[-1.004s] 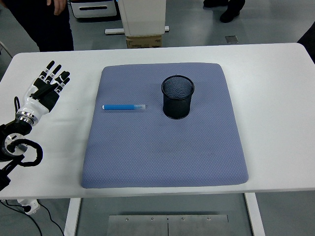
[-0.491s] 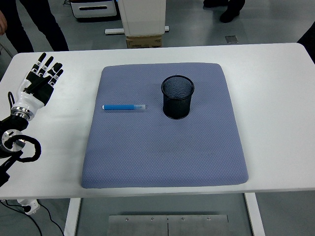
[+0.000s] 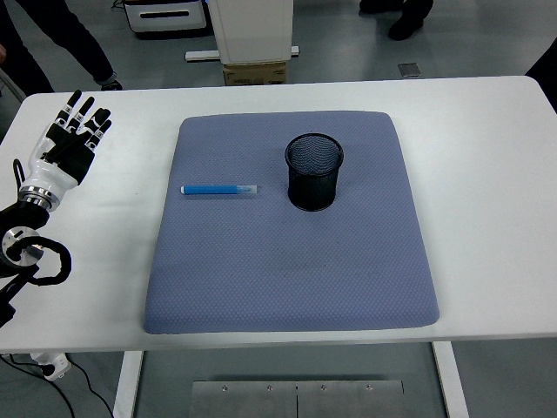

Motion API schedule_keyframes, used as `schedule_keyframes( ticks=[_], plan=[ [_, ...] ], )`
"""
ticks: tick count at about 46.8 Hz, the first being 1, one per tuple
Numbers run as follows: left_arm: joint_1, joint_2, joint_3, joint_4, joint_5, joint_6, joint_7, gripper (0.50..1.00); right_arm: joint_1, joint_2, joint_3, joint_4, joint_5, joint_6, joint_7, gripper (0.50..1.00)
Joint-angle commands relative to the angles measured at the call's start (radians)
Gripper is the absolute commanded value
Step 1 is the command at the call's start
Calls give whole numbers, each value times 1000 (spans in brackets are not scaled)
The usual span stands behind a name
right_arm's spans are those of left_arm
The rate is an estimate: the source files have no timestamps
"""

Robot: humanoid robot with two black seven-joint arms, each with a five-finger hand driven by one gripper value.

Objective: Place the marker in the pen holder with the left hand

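Observation:
A blue marker (image 3: 218, 189) with a clear cap end lies flat on the blue-grey mat (image 3: 287, 270), left of the middle. A black mesh pen holder (image 3: 314, 171) stands upright on the mat, just right of the marker. My left hand (image 3: 74, 138) is over the white table at the far left, well left of the marker, fingers spread and holding nothing. The right arm does not show.
The white table (image 3: 487, 157) extends around the mat on all sides. A person's legs (image 3: 52, 39) stand beyond the table's far left corner. A cardboard box and white equipment (image 3: 252, 43) stand on the floor behind the table.
My left hand has moved left and a little away from the mat, staying open. The person at the top left has shifted. The marker and holder have not moved.

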State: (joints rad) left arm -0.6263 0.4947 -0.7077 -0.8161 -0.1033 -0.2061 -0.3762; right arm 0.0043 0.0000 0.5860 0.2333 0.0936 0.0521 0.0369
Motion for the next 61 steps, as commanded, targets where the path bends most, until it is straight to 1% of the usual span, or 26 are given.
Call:
schedule_keyframes(
  ticks=[1,6,12,18,19,28,31,32,36,41,45,49,57,61],
  plan=[
    [-1,27,14,0,4,7,0,1000,0,0,0,0,0,0,0,1000],
    [-36,61,83,-2,16,8,0,1000,0,0,0,0,0,0,0,1000],
    [-102,76,203,-5,71,19,0,1000,0,0,0,0,0,0,0,1000],
    [-145,88,272,-9,100,36,0,1000,0,0,0,0,0,0,0,1000],
    [-177,90,321,-9,126,36,0,1000,0,0,0,0,0,0,0,1000],
    [-269,90,487,-12,286,33,-4,1000,0,0,0,0,0,0,0,1000],
    [-286,90,507,-12,332,31,-9,1000,0,0,0,0,0,0,0,1000],
    [-314,90,526,-12,418,28,-10,1000,0,0,0,0,0,0,0,1000],
    [-343,91,539,-28,519,25,-12,1000,0,0,0,0,0,0,0,1000],
    [-383,113,568,-32,619,20,-12,1000,0,0,0,0,0,0,0,1000],
    [-434,114,625,-38,674,16,-12,1000,0,0,0,0,0,0,0,1000],
    [-486,116,697,-41,711,-3,-12,1000,0,0,0,0,0,0,0,1000],
    [-576,113,830,-41,731,-3,-12,1000,0,0,0,-2,0,0,0,1000],
    [-605,105,895,-40,749,0,-12,1000,0,0,0,0,0,0,0,1000]
  ],
)
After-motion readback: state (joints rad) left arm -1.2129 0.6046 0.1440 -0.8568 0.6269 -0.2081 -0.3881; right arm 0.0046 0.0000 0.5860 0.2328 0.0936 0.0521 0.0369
